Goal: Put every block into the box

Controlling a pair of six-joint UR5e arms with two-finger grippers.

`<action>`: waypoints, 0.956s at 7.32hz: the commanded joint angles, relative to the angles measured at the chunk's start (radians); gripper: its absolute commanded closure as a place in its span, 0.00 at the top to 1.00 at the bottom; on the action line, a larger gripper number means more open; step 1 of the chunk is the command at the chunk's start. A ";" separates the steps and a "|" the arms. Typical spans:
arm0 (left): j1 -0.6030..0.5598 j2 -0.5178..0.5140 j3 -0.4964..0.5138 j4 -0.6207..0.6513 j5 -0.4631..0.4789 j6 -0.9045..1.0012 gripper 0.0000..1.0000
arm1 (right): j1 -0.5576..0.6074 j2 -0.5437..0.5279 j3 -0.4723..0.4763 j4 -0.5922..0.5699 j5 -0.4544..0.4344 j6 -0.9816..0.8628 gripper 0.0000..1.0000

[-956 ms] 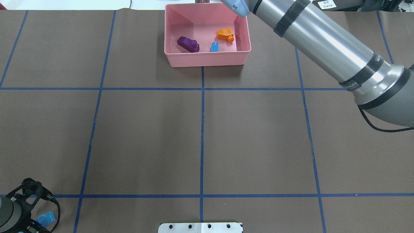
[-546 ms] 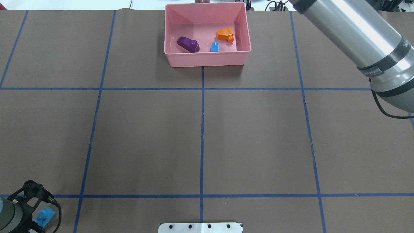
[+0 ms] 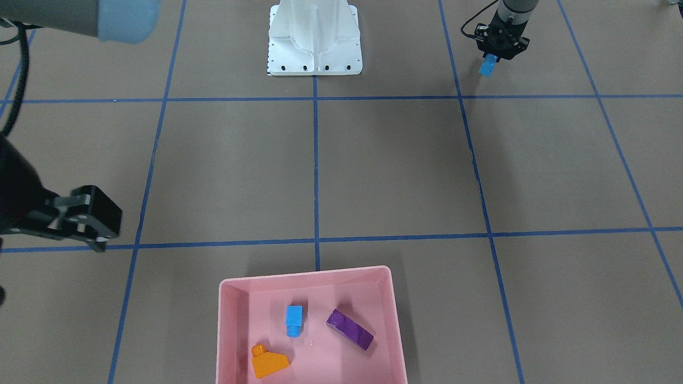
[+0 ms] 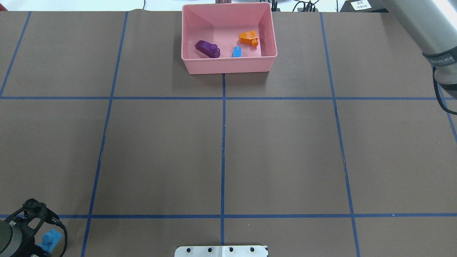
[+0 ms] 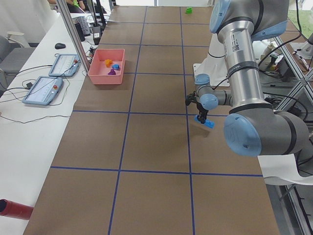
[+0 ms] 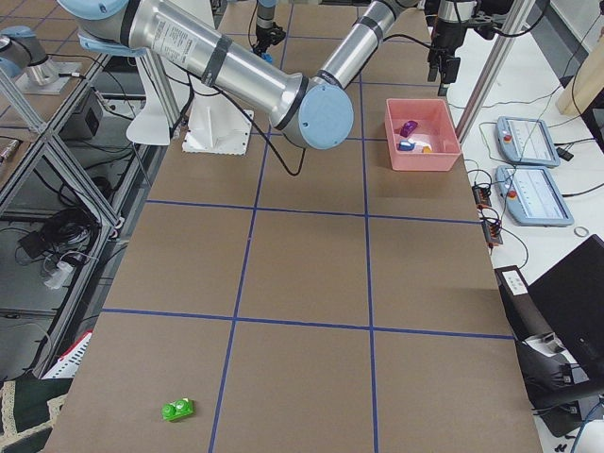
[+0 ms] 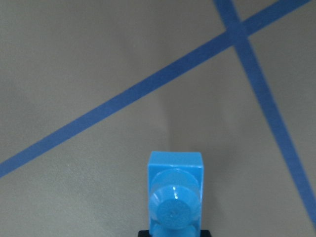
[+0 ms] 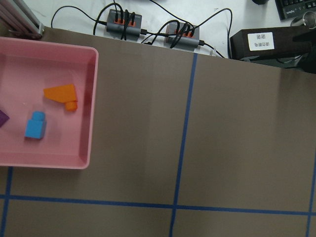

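The pink box (image 4: pixel 228 67) stands at the table's far edge and also shows in the front view (image 3: pixel 304 273) and the right wrist view (image 8: pixel 92 98). In it lie a purple block (image 4: pixel 207 48), an orange sloped block (image 4: pixel 249 38) and a small blue block (image 4: pixel 237 52). My left gripper (image 4: pixel 46 243) is shut on the long blue block (image 4: pixel 50 238) near the robot's side, just above the table; the block shows at the bottom of the left wrist view (image 7: pixel 175 197). My right gripper (image 3: pixel 90 226) hangs to the side of the box; its jaws are blurred. A small green block (image 6: pixel 176 410) lies far off.
The white robot base (image 4: pixel 221 251) sits at the table's near edge. Blue tape lines divide the brown table into squares. Power strips with cables (image 8: pixel 123 22) lie beyond the far edge. Teach pendants (image 5: pixel 49 88) lie on the side bench.
My right arm has swung away from over the box toward the right edge of the overhead view. My left gripper has shifted slightly with the blue block in it.
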 commanded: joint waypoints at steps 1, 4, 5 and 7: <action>-0.172 -0.010 -0.092 0.117 -0.215 0.012 0.00 | 0.027 -0.419 0.390 0.014 -0.002 -0.102 1.00; -0.441 -0.227 -0.094 0.321 -0.287 0.152 0.00 | 0.030 -0.875 0.528 0.295 0.088 -0.169 1.00; -0.531 -0.407 -0.086 0.514 -0.316 0.204 0.00 | 0.030 -1.025 0.524 0.451 0.087 -0.184 1.00; -0.677 -0.821 0.077 0.796 -0.319 0.232 0.00 | 0.032 -1.239 0.489 0.671 0.076 -0.224 1.00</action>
